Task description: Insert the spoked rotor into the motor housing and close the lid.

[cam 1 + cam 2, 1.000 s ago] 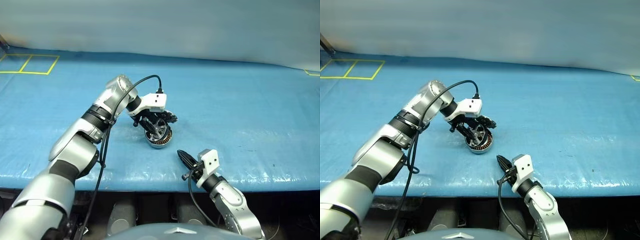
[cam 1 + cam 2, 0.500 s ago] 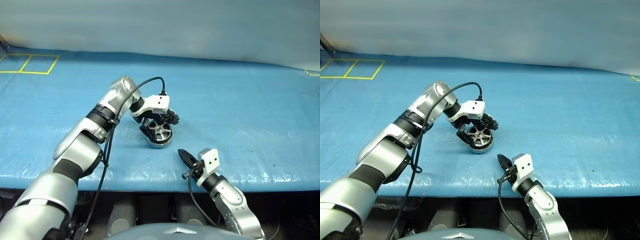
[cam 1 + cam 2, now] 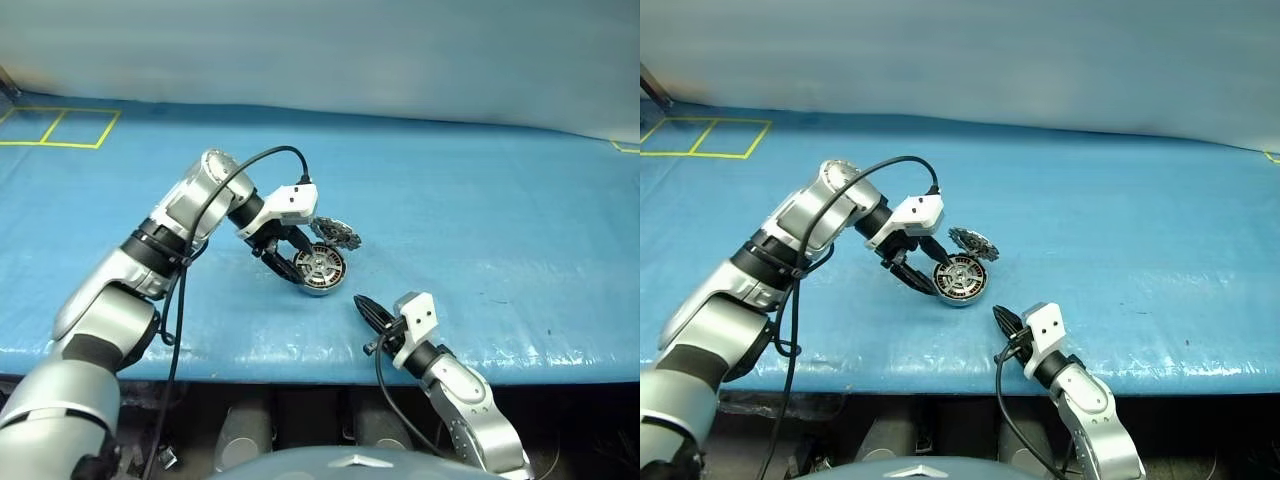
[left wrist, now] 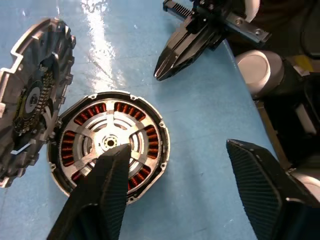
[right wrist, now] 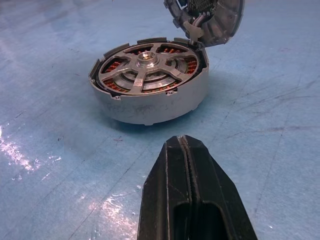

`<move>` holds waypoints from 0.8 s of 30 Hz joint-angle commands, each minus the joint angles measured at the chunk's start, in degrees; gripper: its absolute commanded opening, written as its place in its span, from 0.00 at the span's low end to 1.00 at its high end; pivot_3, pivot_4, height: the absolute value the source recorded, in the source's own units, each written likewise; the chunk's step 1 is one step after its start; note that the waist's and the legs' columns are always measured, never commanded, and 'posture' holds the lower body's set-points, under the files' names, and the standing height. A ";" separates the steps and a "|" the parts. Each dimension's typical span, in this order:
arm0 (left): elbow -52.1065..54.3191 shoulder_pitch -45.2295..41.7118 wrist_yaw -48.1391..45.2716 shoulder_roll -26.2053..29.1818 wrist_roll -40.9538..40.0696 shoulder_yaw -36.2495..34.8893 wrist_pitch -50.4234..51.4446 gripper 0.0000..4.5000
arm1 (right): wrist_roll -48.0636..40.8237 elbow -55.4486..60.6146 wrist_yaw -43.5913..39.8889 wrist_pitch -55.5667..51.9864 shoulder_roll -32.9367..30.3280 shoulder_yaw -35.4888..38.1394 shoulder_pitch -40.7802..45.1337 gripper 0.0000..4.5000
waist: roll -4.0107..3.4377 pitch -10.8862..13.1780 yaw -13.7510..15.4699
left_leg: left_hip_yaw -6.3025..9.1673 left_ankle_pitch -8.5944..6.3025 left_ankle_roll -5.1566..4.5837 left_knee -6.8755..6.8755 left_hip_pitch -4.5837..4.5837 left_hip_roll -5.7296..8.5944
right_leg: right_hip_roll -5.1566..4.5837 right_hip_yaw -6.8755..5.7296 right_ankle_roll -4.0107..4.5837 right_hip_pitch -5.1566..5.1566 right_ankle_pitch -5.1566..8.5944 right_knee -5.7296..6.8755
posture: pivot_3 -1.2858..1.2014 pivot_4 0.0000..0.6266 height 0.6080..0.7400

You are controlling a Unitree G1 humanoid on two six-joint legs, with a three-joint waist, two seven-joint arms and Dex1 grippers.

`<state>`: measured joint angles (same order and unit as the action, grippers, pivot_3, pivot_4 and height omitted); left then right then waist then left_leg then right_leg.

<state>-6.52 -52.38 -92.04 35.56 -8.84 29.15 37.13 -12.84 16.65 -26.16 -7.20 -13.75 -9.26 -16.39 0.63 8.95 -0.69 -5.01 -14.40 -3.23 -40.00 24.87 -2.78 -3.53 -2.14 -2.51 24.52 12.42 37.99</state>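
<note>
The left end effector [image 4: 175, 200] has its fingers spread apart, gripping nothing, poised just above the motor housing [image 3: 319, 271]. The spoked rotor [image 5: 145, 67] sits inside the housing, over its copper windings. The lid [image 3: 336, 232] stands tilted open at the housing's far edge, hinged to it. The right end effector [image 3: 366, 308], fingers pressed together, points toward the housing from near the blue worktop's [image 3: 480, 210] front edge.
</note>
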 commanded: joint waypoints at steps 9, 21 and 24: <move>31.64 39.06 27.58 1.74 -9.91 -25.52 12.03 0.01 | -2.12 13.14 2.96 -10.20 0.78 -1.62 4.64 0.00 | -0.05 -0.03 0.03 | 0.03 0.11 0.19 0.08 -0.23 -0.16 | 0.01 -0.05 0.09 -0.05 0.06 0.12 | 0.52 0.24 1.00; 34.23 70.57 52.74 -21.95 -2.01 -23.44 -26.38 0.01 | -1.93 14.76 5.38 -31.52 -9.25 5.81 10.51 0.00 | 0.01 -0.22 1.53 | -0.04 -0.11 0.30 0.09 -0.31 0.18 | -0.93 -0.39 0.39 0.00 -0.23 -0.10 | 0.52 0.24 1.00; 30.02 73.07 57.57 -25.14 2.00 -20.17 -34.34 0.01 | -1.32 12.58 9.66 -34.69 -7.75 9.97 17.24 0.00 | -0.21 -0.30 1.16 | -0.03 -0.11 0.31 0.09 -0.32 0.14 | -0.84 -0.45 0.14 0.04 -0.09 -0.08 | 0.52 0.24 1.00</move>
<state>24.56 20.03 -36.74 11.41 -8.73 7.41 7.23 -14.20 27.88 -18.61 -41.15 -21.71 -2.55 -2.40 0.42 8.65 0.46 -5.08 -14.50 -2.93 -39.92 24.55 -2.65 -4.35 -2.57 -2.39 24.59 12.31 37.91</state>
